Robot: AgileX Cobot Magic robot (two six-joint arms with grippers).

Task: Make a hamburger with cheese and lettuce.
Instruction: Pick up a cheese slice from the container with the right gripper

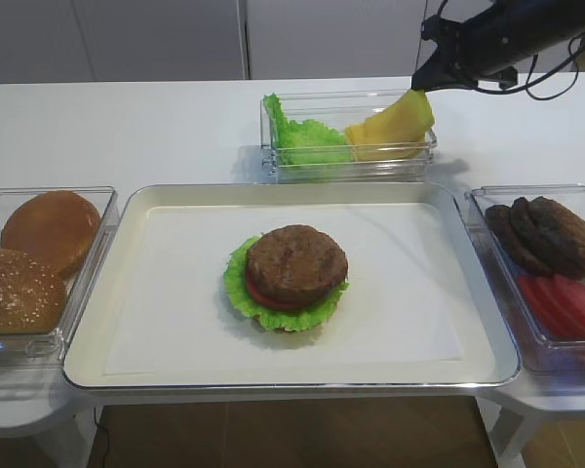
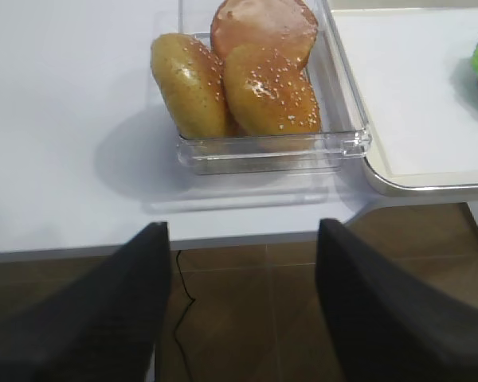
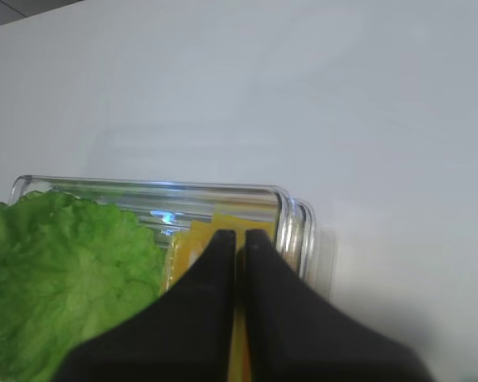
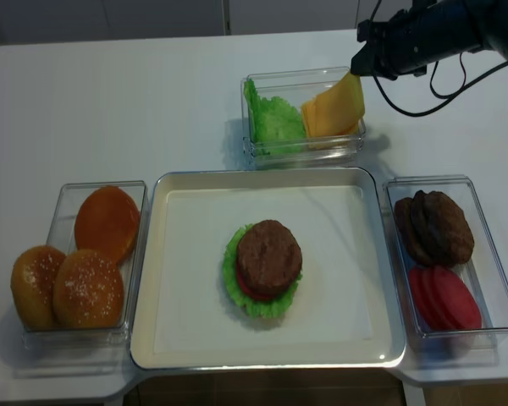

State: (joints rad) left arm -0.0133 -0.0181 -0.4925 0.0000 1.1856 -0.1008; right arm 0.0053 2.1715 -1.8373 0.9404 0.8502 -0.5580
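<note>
Nearest, the left pincer (image 2: 239, 302) hangs off the desk's front edge with its fingers spread wide and nothing between them, just short of the bun box (image 2: 334, 143); three buns (image 4: 68, 283) lie in that box at 9 o'clock of the tray (image 1: 292, 373).

At the tray's centre sits the hamburger (image 1: 288, 278): a bottom bun barely showing, lettuce, a tomato slice and a patty on top, with no cheese and no top bun yet.

At 3 o'clock of the tray a box (image 4: 491, 254) holds spare patties (image 4: 436, 227) and tomato slices (image 4: 444, 298).

Farthest, at 12 o'clock, a box (image 1: 273, 161) holds loose lettuce (image 1: 307, 141) and the cheese (image 1: 395, 125). The right pincer (image 3: 237, 243) is closed on the top corner of a cheese slice, which tilts up out of the box's right end.

I judge the task roughly midway. The stack stands to the patty; the cheese is gripped but not carried over. Left: lay it on the patty, perhaps more lettuce, then a top bun.
</note>
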